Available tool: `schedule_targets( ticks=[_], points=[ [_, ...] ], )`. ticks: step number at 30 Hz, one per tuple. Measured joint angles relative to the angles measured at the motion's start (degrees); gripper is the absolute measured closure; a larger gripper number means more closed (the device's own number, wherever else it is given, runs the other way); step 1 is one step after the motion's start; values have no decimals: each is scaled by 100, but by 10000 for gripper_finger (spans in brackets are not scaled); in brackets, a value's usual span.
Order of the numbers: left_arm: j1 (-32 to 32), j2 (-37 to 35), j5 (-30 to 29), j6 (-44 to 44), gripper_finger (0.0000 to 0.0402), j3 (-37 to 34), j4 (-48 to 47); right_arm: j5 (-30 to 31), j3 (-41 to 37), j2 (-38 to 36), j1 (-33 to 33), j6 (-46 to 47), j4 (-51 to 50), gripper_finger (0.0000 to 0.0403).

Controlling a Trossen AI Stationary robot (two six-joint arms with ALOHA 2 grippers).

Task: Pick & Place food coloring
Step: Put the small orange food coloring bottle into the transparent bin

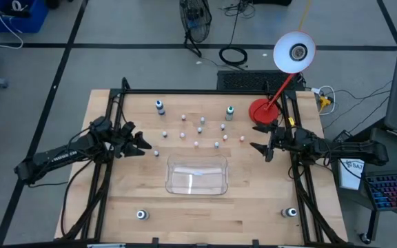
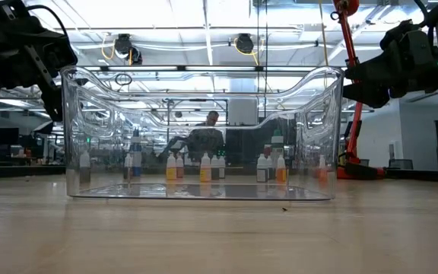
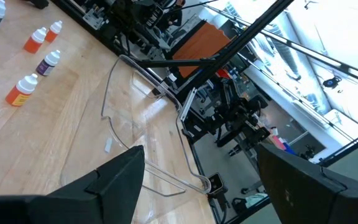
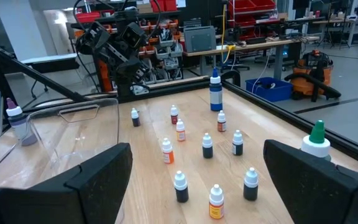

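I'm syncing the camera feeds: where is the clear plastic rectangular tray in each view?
High view: clear plastic rectangular tray, table centre, toward the front edge.
Low view: fills the middle.
Left wrist view: mid-picture.
Right wrist view: at the picture's edge, partly cut off.
Shared landmark: scattered small dropper bottles next to it.

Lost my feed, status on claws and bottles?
Left claw and right claw open, empty, flanking the table. Tiny food coloring bottles scattered behind the clear plastic rectangular tray; tray empty. Nothing blocking.
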Motion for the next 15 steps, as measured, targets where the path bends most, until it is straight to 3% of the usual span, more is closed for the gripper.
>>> schedule_targets(
  ticks=[13, 15],
  points=[
    [-2, 2, -20, 67, 96, 0, 7, 0, -2, -1, 0, 1, 0, 53],
    [0, 2, -529, 719, 96, 0, 203, 0, 0, -1, 0, 0, 0, 53]
  ],
)
